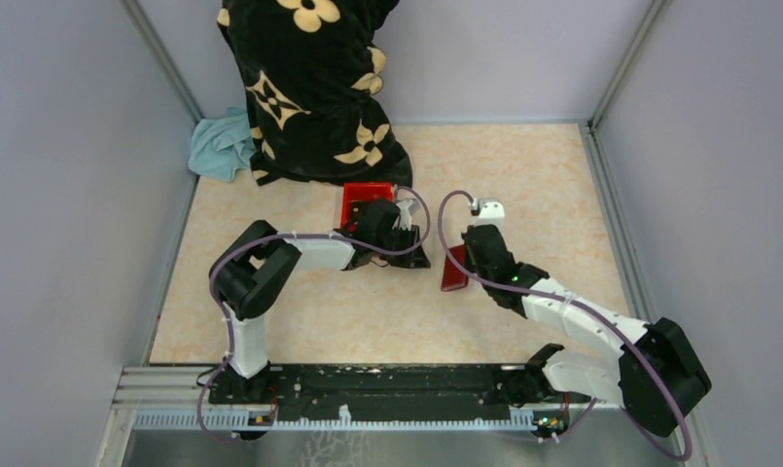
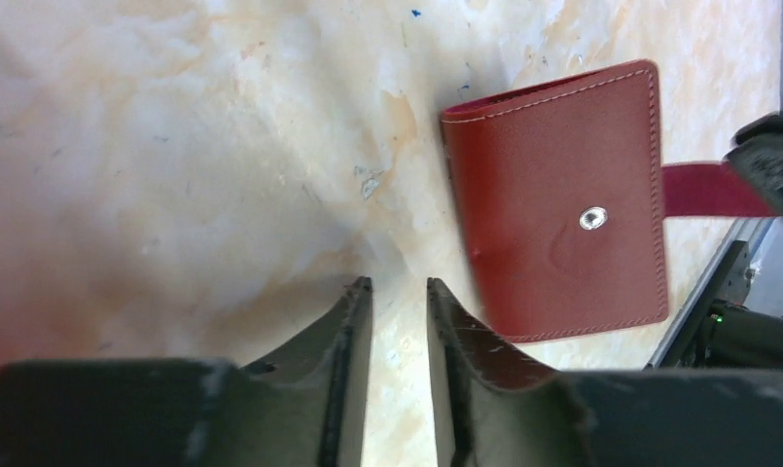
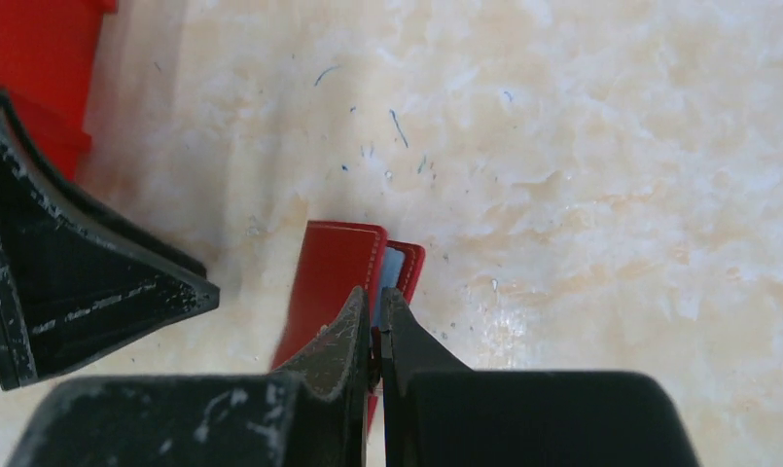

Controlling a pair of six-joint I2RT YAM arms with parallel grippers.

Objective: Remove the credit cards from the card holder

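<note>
Beige tabletop (image 1: 523, 175), one red card holder (image 2: 562, 204)

Black flower-print cloth (image 1: 314, 88), teal rag (image 1: 222, 146) beside it — bright red box (image 1: 358, 193) just in front.

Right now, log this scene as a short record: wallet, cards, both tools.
card holder: dark red, metal snap showing
credit card: pale blue edge showing between the red flaps
right tool: shut on the card holder's edge
left tool: slightly open, holding nothing, near the card holder
red box: behind the left arm
</note>
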